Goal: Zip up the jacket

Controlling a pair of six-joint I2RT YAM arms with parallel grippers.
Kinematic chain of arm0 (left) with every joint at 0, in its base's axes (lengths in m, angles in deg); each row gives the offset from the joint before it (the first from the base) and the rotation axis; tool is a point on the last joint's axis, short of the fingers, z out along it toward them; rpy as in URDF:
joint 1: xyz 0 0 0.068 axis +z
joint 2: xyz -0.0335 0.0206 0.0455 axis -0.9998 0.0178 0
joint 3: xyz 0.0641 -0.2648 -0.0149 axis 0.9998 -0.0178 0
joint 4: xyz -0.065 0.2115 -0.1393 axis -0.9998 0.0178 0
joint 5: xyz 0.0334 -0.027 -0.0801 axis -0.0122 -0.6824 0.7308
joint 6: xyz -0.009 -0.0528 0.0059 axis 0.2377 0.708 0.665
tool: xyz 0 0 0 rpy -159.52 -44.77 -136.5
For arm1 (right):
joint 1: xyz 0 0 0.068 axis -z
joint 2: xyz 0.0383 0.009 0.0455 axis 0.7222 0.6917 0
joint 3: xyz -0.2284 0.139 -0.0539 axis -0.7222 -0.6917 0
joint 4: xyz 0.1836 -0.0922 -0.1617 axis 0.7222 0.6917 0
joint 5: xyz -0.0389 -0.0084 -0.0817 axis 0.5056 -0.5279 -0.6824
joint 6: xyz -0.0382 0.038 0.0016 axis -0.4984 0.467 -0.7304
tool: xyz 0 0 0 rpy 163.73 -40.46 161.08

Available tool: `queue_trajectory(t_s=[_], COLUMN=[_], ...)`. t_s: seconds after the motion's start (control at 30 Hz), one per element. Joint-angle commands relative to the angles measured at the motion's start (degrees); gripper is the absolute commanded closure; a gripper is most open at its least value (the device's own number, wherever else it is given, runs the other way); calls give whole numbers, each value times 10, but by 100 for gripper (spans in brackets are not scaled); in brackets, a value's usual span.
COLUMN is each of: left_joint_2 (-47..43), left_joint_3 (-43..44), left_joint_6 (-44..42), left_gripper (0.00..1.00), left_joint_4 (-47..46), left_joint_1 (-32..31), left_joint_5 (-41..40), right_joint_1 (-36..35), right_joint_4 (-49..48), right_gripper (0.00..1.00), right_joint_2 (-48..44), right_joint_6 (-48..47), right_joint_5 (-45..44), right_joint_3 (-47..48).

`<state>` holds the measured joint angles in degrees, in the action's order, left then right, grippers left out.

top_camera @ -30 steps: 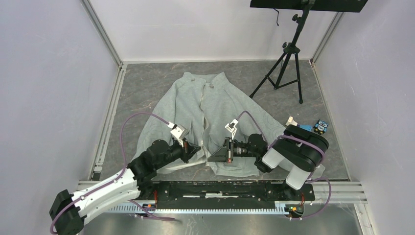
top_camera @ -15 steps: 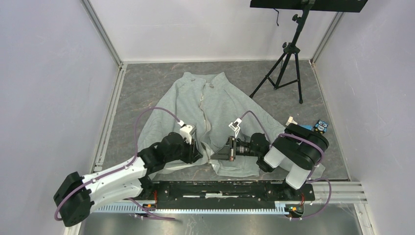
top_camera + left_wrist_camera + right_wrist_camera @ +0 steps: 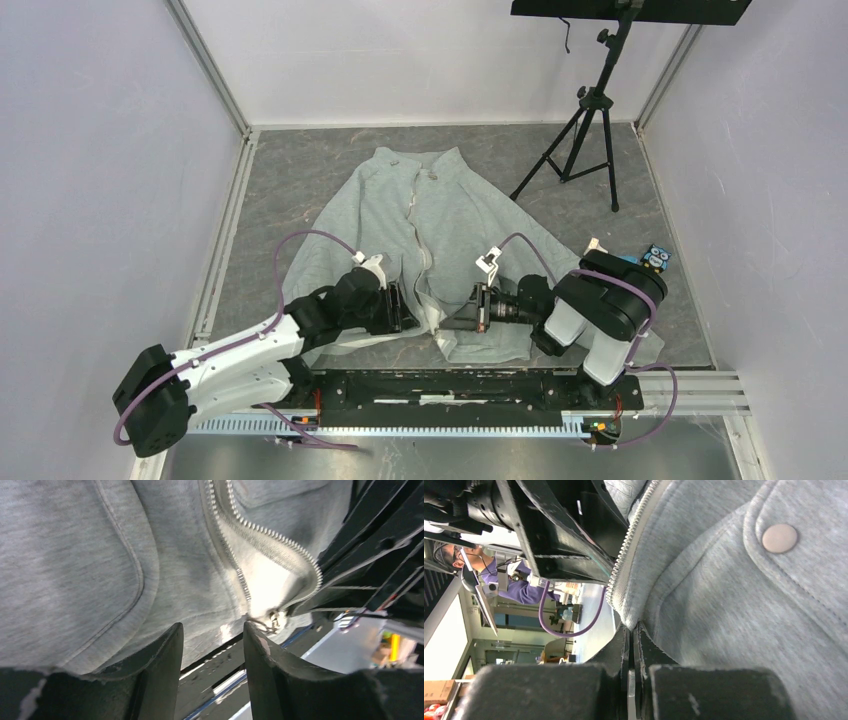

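Note:
The light grey jacket [image 3: 455, 205] lies spread flat, collar at the far side, its pale zipper [image 3: 418, 235] open along the lower front. In the left wrist view my left gripper [image 3: 212, 627] stands open just short of the hem, nothing between its fingers. The zipper's teeth [image 3: 227, 550] run up from the slider [image 3: 274, 620], which sits at the bottom end a little right of the right fingertip. My right gripper [image 3: 630, 627] is shut on the jacket's [image 3: 734, 610] hem edge beside the other row of teeth [image 3: 626, 555]. From above, both grippers, left [image 3: 408, 310] and right [image 3: 445, 323], meet at the hem.
A black tripod [image 3: 585, 130] stands at the back right. A small blue item [image 3: 655, 258] lies by the right arm. The black base rail [image 3: 450, 385] runs just below the hem. A snap button [image 3: 779, 538] marks the right pocket.
My left gripper has opened and come lower, towards the zipper's bottom end. The right gripper, still shut on the hem, has drawn slightly right.

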<state>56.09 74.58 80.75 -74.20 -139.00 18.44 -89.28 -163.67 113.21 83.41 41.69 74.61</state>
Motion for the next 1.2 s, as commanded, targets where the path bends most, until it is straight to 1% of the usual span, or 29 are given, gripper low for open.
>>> queue_trajectory(t_s=[0.0, 0.27, 0.4, 0.53, 0.73, 0.97, 1.07, 1.1, 1.17], left_joint_2=[1, 72, 103, 127, 152, 211, 232, 240, 254], left_joint_3=[6, 28, 39, 34, 17, 24, 27, 28, 26], left_joint_6=[99, 97, 83, 79, 77, 84, 86, 86, 86], left_gripper=[46, 49, 49, 49, 55, 56, 57, 57, 66], left_joint_4=[-57, -103, -93, -101, -100, -134, -137, -137, -145], left_joint_1=[-2, -3, -2, -2, -2, -4, -6, -6, -6], left_joint_5=[-22, -22, -23, -20, -41, -37, -50, -52, -67], right_joint_1=[9, 13, 13, 13, 14, 13, 13, 13, 13], right_joint_4=[-130, -139, -147, -147, -150, -154, -154, -153, -153], right_gripper=[100, 100, 100, 100, 100, 100, 100, 100, 100], right_joint_2=[13, 9, 12, 15, 24, 35, 36, 36, 38], right_joint_6=[6, 7, 11, 9, 10, 10, 10, 9, 8], right_joint_5=[17, 15, 13, 12, 11, 8, 7, 6, 6], right_joint_3=[-13, -24, -25, -25, -22, -19, -20, -20, -21])
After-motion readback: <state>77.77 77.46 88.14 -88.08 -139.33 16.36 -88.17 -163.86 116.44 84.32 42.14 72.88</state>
